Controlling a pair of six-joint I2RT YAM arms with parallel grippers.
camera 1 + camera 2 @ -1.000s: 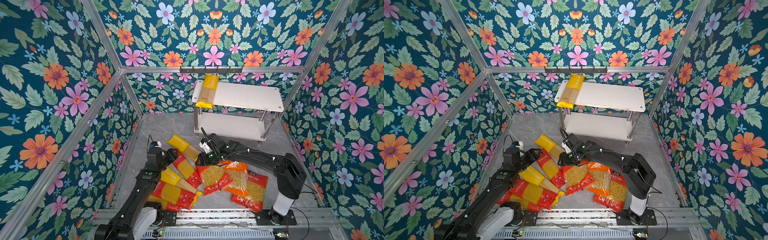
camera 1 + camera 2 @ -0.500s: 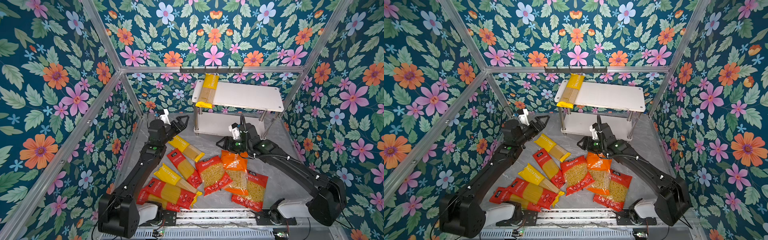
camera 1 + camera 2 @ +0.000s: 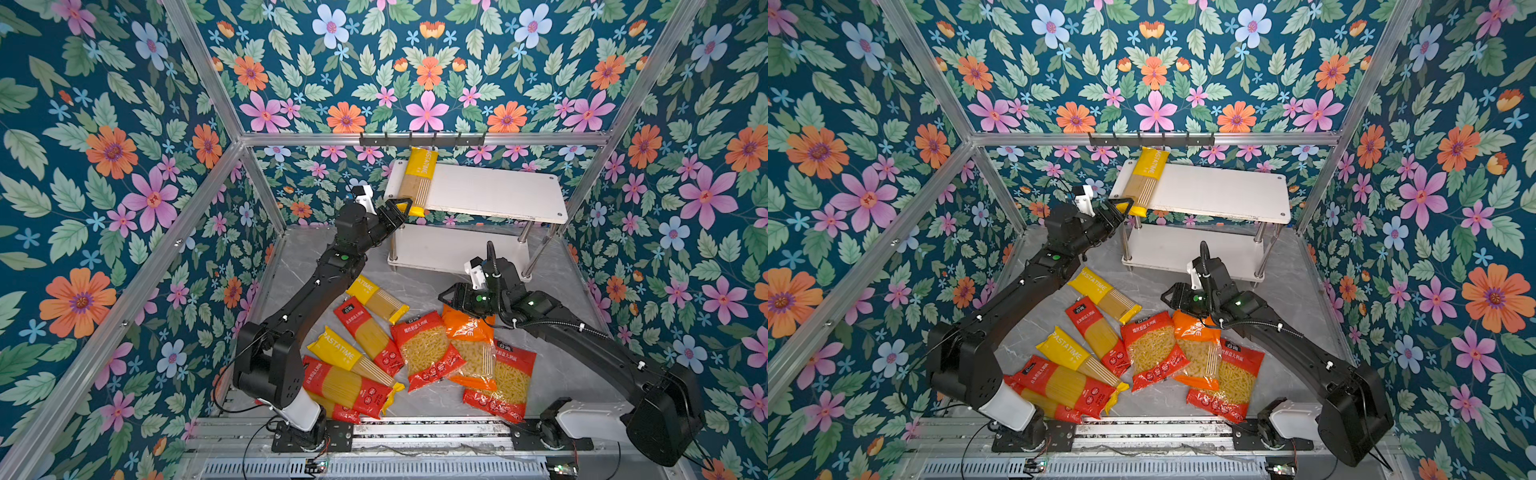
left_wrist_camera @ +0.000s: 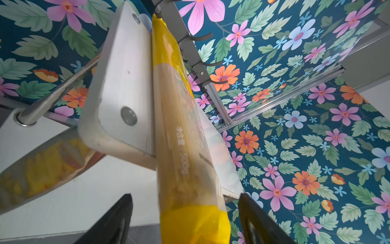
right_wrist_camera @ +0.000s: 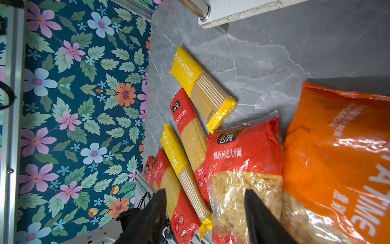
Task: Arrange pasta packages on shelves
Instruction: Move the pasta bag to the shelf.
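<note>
Moved since a second ago: left arm has swung up from the pile to the rack's front left corner; right arm has drawn back from the pile's middle towards the orange bag; no pack has shifted.
Count: nine pasta packages: three yellow spaghetti packs [image 3: 417, 183] [image 3: 376, 297] [image 3: 347, 353], three red spaghetti packs [image 3: 368, 332] [image 3: 345, 384] [image 3: 338, 411], two red short-pasta bags [image 3: 428, 353] [image 3: 505, 384], one orange short-pasta bag [image 3: 469, 345].
On the shelves [image 3: 490, 191]: one yellow spaghetti pack, flat at the left end of the top board.
Its axis: front to back across the board; labelled end at the rear under the black hook rail [image 3: 422, 139], plain yellow end overhanging the front edge.
On the grey marble table [image 3: 561, 365]: the other eight. The five long packs lie slanted, labelled ends towards the left rear; the lowest red one is partly covered.
Left gripper [image 3: 401, 205]: released; jaws spread either side of the overhanging end, a gap showing on each side in the wrist view.
Right gripper [image 3: 449, 297]: released, gripping nothing; it hangs over the rear ends of the orange bag and the nearer red bag.
</note>
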